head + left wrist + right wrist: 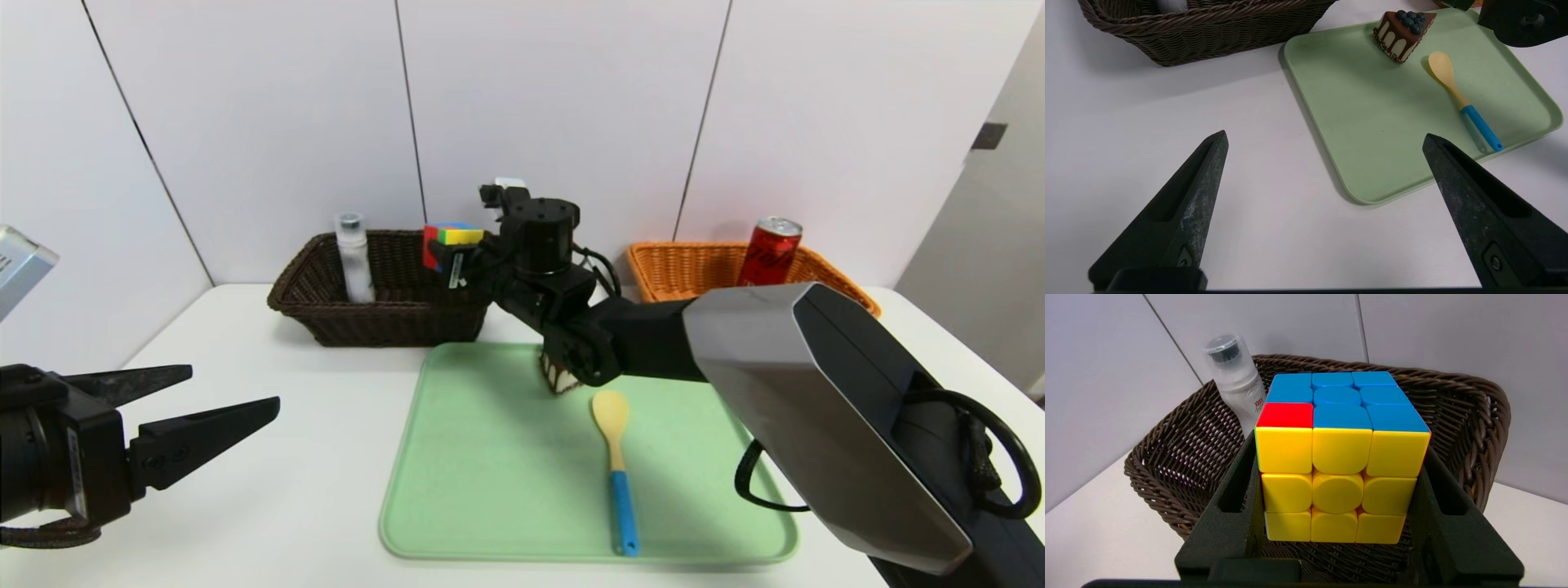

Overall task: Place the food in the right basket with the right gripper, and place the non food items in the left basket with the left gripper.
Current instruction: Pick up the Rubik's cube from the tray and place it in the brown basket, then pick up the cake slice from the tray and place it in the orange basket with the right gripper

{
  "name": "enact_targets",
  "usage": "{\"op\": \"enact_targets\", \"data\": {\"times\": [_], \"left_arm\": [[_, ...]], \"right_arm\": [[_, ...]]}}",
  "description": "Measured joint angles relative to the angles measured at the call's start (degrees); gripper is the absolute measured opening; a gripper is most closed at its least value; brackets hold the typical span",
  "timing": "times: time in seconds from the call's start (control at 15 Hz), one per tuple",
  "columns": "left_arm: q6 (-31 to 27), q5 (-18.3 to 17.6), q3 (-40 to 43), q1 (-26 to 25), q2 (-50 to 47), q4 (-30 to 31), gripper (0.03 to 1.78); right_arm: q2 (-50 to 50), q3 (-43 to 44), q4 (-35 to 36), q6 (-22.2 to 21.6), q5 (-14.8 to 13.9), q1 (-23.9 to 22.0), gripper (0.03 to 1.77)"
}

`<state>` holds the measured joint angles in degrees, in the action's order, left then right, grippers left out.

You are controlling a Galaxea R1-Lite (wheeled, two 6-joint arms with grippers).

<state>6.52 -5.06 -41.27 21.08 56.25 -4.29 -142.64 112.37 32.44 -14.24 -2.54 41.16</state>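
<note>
My right gripper is shut on the multicoloured puzzle cube, held above the right end of the dark brown left basket. In the right wrist view the cube sits between both fingers over the basket. The white bottle stands inside that basket. The red can stands in the orange right basket. The cake wedge and the blue-handled spoon lie on the green tray. My left gripper hovers open and empty at the table's left.
The right arm reaches across the tray's far right corner and hides most of the cake in the head view. White wall panels stand close behind both baskets. Bare white table lies between the left gripper and the tray.
</note>
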Motion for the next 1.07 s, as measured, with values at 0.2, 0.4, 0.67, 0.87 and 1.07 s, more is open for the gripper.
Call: {"op": "enact_targets", "data": {"times": [0.2, 0.4, 0.67, 0.87, 1.07], "left_arm": [[0.01, 0.0, 0.04, 0.69, 0.01, 0.0, 1.69], [0.0, 0.0, 0.09, 0.88, 0.06, 0.0, 1.69], [0.01, 0.0, 0.0, 0.89, 0.06, -0.02, 1.69], [0.09, 0.07, 0.0, 0.89, 0.01, 0.09, 1.69], [0.09, 0.1, 0.11, 0.89, -0.13, 0.24, 1.69]], "right_arm": [[-0.66, 0.04, 0.5, 0.46, 0.15, -0.09, 1.02], [-0.66, 0.04, 0.52, 0.52, 0.17, -0.26, 1.24], [1.02, 0.04, 0.22, 0.52, 0.04, -0.41, 1.43], [7.63, 0.04, -3.61, 0.4, -0.79, -0.34, 1.52], [16.68, -0.07, -19.88, -2.93, -3.11, -0.59, 1.58]]}}
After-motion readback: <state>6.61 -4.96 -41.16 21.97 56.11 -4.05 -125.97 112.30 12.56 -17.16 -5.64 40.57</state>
